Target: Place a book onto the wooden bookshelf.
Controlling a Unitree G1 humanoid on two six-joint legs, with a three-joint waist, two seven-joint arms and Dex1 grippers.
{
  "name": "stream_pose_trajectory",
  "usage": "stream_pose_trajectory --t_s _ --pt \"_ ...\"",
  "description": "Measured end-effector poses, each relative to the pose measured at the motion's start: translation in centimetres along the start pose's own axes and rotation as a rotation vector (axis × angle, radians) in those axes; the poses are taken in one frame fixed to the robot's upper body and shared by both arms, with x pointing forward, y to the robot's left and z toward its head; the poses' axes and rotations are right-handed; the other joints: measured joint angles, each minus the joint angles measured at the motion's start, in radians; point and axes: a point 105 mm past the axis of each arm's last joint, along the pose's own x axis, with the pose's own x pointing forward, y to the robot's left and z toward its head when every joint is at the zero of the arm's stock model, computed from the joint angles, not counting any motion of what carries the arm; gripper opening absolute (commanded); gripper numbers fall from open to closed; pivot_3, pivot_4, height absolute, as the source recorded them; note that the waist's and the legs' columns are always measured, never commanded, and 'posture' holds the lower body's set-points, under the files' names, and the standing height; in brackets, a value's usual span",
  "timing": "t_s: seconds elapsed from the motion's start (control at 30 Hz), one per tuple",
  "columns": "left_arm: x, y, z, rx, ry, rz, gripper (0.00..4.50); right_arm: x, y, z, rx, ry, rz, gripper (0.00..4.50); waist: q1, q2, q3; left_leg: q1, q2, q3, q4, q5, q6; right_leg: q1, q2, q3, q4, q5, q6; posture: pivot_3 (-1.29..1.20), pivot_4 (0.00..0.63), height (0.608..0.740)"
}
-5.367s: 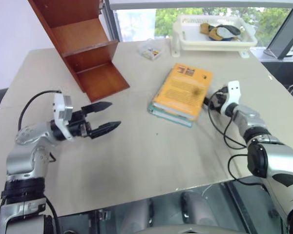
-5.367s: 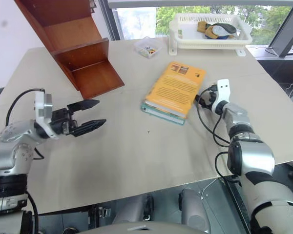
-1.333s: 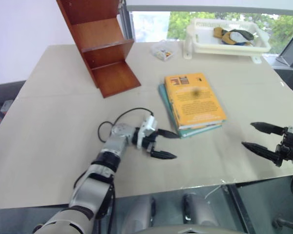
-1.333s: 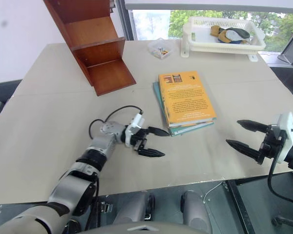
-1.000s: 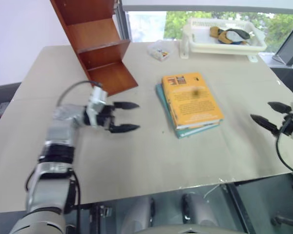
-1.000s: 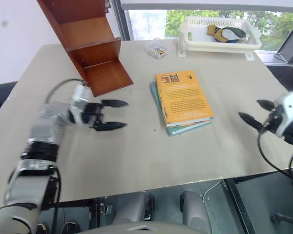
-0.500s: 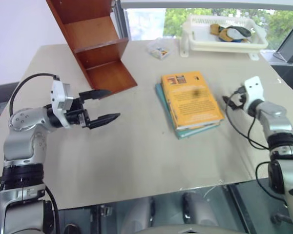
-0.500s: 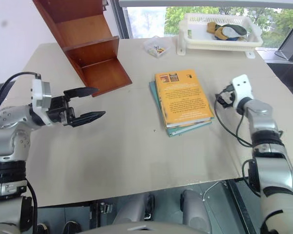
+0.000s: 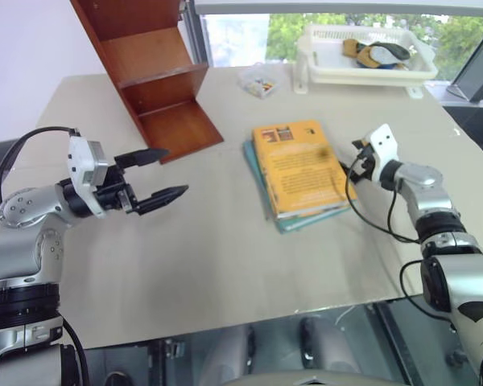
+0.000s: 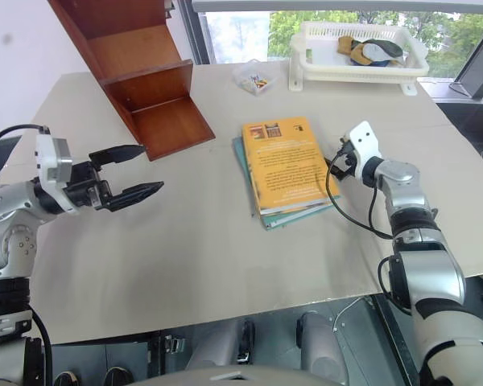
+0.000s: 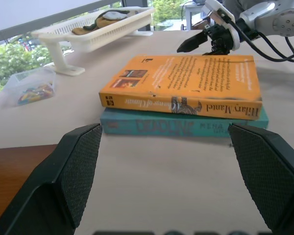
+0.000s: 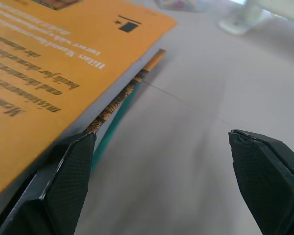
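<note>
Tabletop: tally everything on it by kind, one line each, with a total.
Books: 2, the orange-yellow book stacked on a teal book
Wooden bookshelf: 1
White basket: 1 (contents not counted)
Small clear box: 1
Total: 5

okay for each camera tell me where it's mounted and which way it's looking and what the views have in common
Head, both eyes: above, facing forward and down the table at the book and wooden bookshelf; both arms show.
Left wrist: on the open left hand, level, facing the book's spine.
Right wrist: on the open right hand, low beside the book's edge.
Shared: the book atop the teal book.
</note>
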Motion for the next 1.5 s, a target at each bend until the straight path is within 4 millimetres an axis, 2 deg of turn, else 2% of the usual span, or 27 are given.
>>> stream_pose_trajectory --t_s 0.13,0.4,0.57,0.73,1.0,1.5 --pt "0.0 0.0 0.0 0.004 -0.003 0.004 4.45 0.1 0.6 0.1 -0.017 -0.008 0.030 4.45 -0.006 0.000 0.000 0.000 0.000 0.000 0.000 0.000 0.000 0.000 0.000 0.000 0.000 0.000 0.000 0.00 0.150 0.740" --pt "0.1 0.0 -0.2 0.000 -0.003 0.001 4.45 -0.2 -0.2 0.3 -0.024 -0.017 -0.018 4.45 -0.009 0.000 0.000 0.000 0.000 0.000 0.000 0.000 0.000 0.000 0.000 0.000 0.000 0.000 0.000 0.00 0.150 0.740" --pt "0.5 0.0 -0.1 -0.001 -0.010 -0.008 4.45 0.0 0.1 1.1 -0.029 -0.048 0.005 4.45 -0.009 0.000 0.000 0.000 0.000 0.000 0.000 0.000 0.000 0.000 0.000 0.001 0.000 0.000 0.000 0.00 0.150 0.740" --pt "1.4 -0.6 -0.7 -0.031 -0.025 -0.037 4.45 1.2 1.8 1.5 -0.025 -0.072 0.056 4.45 -0.011 0.000 0.000 0.000 0.000 0.000 0.000 0.000 0.000 -0.001 0.000 0.001 0.000 0.000 0.000 0.00 0.150 0.740" --pt "1.4 -0.8 -1.1 -0.043 -0.018 -0.040 4.45 3.0 4.1 2.7 -0.063 -0.094 0.144 4.45 -0.012 0.001 0.000 0.000 0.000 0.000 -0.001 0.000 0.000 -0.001 0.000 0.001 0.000 0.000 0.000 0.00 0.150 0.740" --pt "1.0 -2.1 -3.1 -0.133 0.012 -0.039 4.45 3.1 5.0 2.6 -0.081 -0.096 0.172 4.45 -0.011 0.001 0.000 0.000 -0.001 -0.001 -0.001 0.000 0.000 -0.001 -0.001 0.000 0.000 0.000 0.000 0.00 0.150 0.740"
